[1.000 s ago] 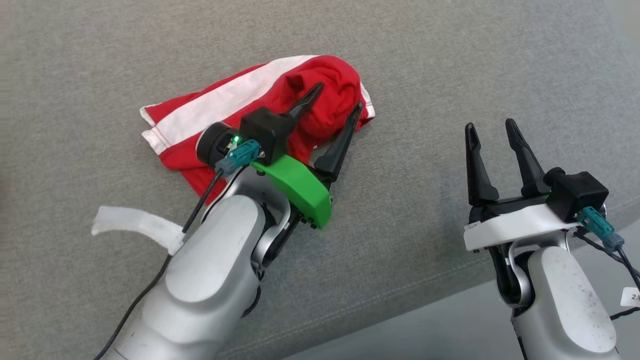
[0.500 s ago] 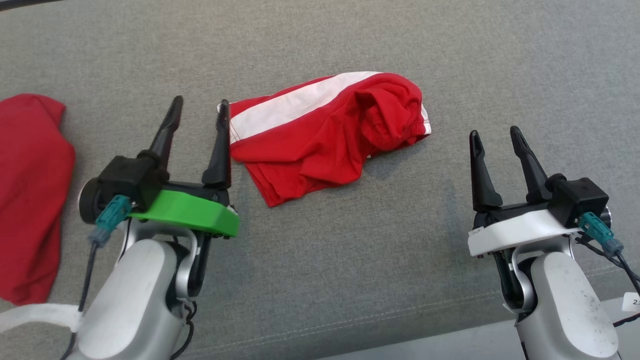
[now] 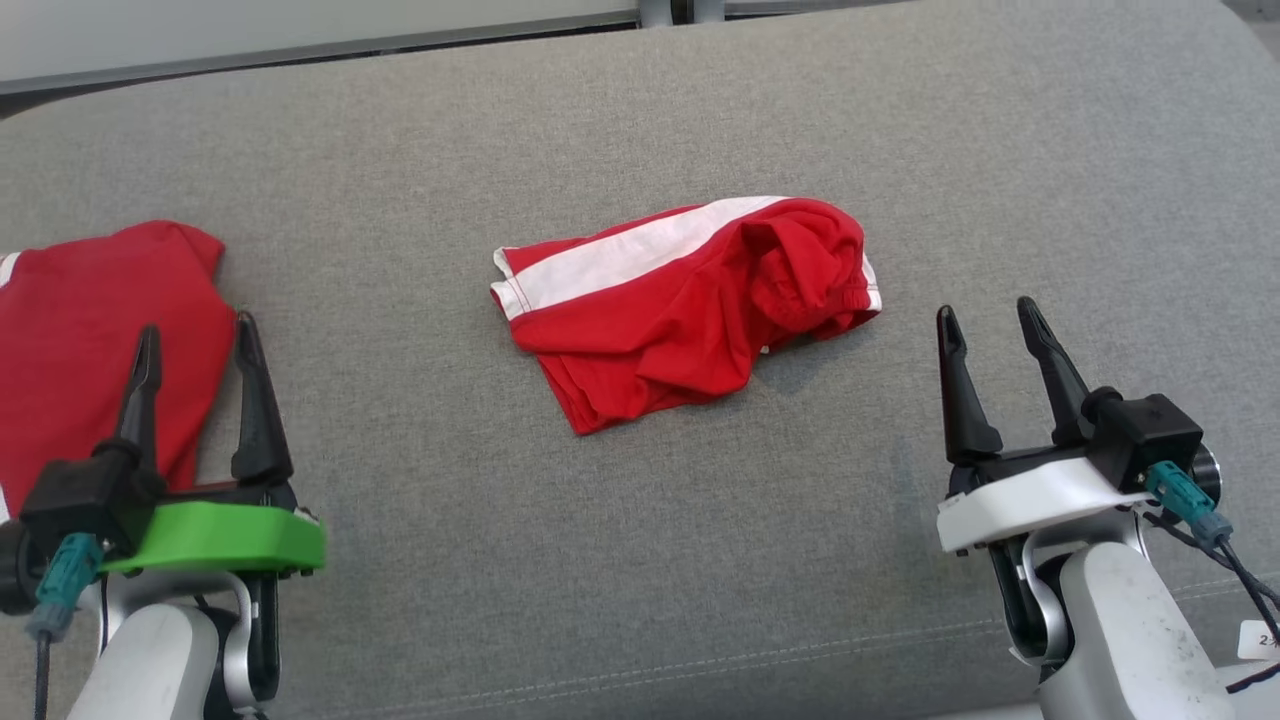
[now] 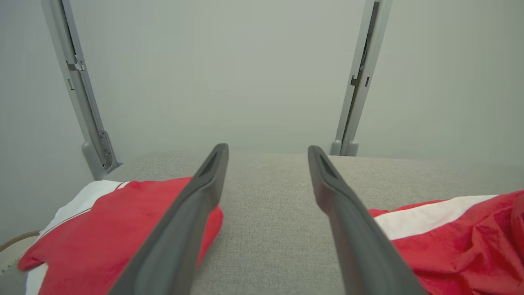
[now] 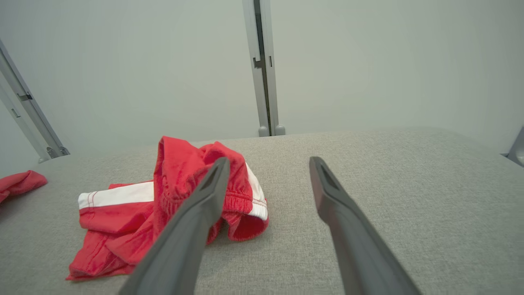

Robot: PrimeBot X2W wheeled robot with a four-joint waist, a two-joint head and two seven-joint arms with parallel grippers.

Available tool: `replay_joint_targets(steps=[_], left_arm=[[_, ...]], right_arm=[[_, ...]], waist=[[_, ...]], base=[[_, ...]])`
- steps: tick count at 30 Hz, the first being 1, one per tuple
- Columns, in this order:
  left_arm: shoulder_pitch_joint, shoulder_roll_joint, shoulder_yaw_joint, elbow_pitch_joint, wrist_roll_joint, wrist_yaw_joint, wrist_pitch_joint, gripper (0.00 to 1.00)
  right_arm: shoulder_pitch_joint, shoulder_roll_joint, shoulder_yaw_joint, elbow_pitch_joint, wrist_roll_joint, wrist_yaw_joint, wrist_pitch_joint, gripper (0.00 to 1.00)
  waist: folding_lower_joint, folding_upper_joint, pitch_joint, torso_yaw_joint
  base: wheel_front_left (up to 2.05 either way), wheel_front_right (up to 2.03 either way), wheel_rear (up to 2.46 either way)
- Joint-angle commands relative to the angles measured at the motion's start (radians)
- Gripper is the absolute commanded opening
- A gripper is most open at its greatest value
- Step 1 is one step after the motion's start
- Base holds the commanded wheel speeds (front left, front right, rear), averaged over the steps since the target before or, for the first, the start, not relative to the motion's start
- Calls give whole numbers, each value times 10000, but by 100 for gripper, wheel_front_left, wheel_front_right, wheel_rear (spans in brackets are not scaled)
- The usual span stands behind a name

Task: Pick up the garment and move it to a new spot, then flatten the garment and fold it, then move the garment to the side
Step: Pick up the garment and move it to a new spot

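The crumpled red garment (image 3: 690,300) lay on the grey cushion (image 3: 640,560) between the left hand (image 3: 195,335) and right hand (image 3: 985,308), both spread wide, empty.

We are silver-grey forearms (image 3: 150,660) and dark fingers (image 3: 260,400).
We wear a green plate (image 3: 215,535) under our left gripper (image 3: 197,325) and a white plate (image 3: 1030,495) under our right gripper (image 3: 985,307); each carries a black camera block (image 3: 1145,430) and a teal connector (image 3: 1180,497) trailing a black cable (image 3: 1232,552). Dark specks mark our right forearm (image 3: 1130,620).
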Motion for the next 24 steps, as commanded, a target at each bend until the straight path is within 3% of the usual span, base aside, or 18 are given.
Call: replay_joint_targets(steps=[1,15,24], left_arm=[[10,31,13,-33,45,13,-33,100],[1813,89,-28,-138,-66,-129,-23,100],[2035,134,-85,-77,-312,-177,223,100]], right_arm=[[56,-33,-8,0,-69,1,-37,100],[1159,-32,94,-7,-253,1,-37,100],[1468,-32,114,-156,-302,1,-24,100]], waist=[[0,0,-162,36],[0,0,-1421,54],[0,0,-1576,71]], base=[[0,0,0],[0,0,0],[0,0,0]])
